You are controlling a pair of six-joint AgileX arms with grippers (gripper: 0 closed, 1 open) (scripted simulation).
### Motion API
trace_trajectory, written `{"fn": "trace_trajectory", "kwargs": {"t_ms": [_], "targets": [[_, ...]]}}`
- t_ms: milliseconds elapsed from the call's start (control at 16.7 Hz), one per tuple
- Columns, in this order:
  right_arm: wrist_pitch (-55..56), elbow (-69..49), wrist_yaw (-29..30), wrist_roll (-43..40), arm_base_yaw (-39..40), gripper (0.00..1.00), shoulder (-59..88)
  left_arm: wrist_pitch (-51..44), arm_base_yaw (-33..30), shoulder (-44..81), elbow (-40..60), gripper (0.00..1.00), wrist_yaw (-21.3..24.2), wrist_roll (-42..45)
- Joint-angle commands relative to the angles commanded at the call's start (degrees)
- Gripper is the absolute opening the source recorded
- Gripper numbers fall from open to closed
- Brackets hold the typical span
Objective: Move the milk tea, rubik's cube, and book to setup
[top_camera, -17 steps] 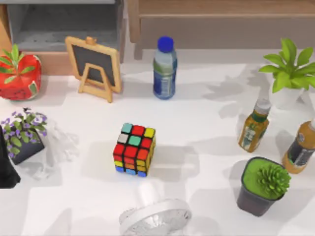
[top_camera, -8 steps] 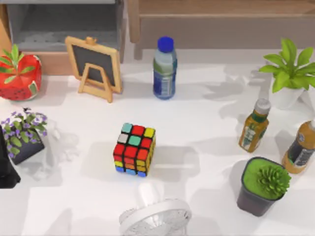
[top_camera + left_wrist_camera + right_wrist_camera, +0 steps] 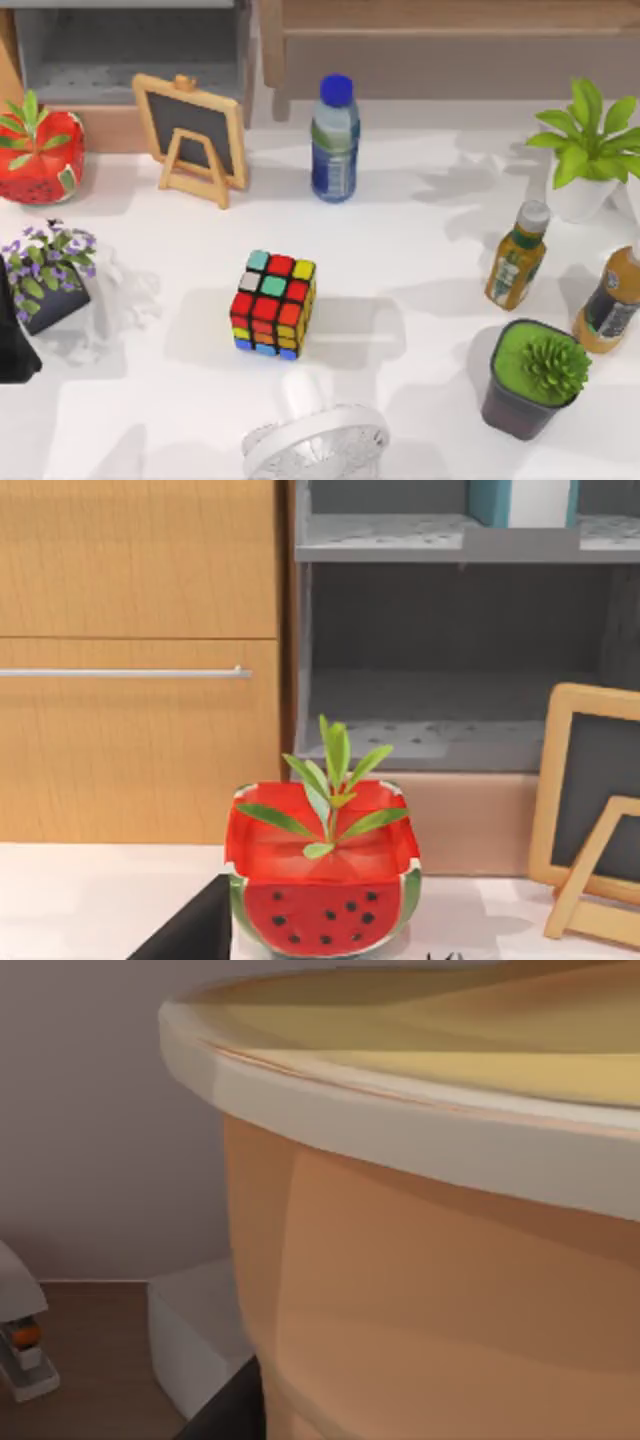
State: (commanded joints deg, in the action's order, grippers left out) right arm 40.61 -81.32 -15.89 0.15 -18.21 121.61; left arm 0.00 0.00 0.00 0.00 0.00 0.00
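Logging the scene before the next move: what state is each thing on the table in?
rubik's cube: scrambled, flat on the table, nothing touching it.
blue-capped bottle: upright, capped.
chalkboard easel: standing, board blank.
two tea bottles: upright, capped.
watermelon planter: upright.
desk fan: lying tilted back, at the near edge.
left arm: at the table's left edge.

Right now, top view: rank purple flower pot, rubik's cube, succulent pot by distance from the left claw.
1. purple flower pot: left edge, beside the left claw.
2. rubik's cube: middle of the table.
3. succulent pot: right side.
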Motion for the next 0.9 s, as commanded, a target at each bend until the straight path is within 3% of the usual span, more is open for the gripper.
{"fn": "trace_trajectory", "kwargs": {"t_ms": [420, 900], "targets": [[0.0, 0.0, 0.0, 0.0, 0.0, 0.02, 0.0, 0.0, 0.0, 0.0, 0.0, 1.00, 0.0, 0.0], [0.0, 0.0, 0.0, 0.0, 0.0, 0.00, 0.0, 0.0, 0.0, 0.0, 0.0, 1.00, 0.0, 0.0]]}}
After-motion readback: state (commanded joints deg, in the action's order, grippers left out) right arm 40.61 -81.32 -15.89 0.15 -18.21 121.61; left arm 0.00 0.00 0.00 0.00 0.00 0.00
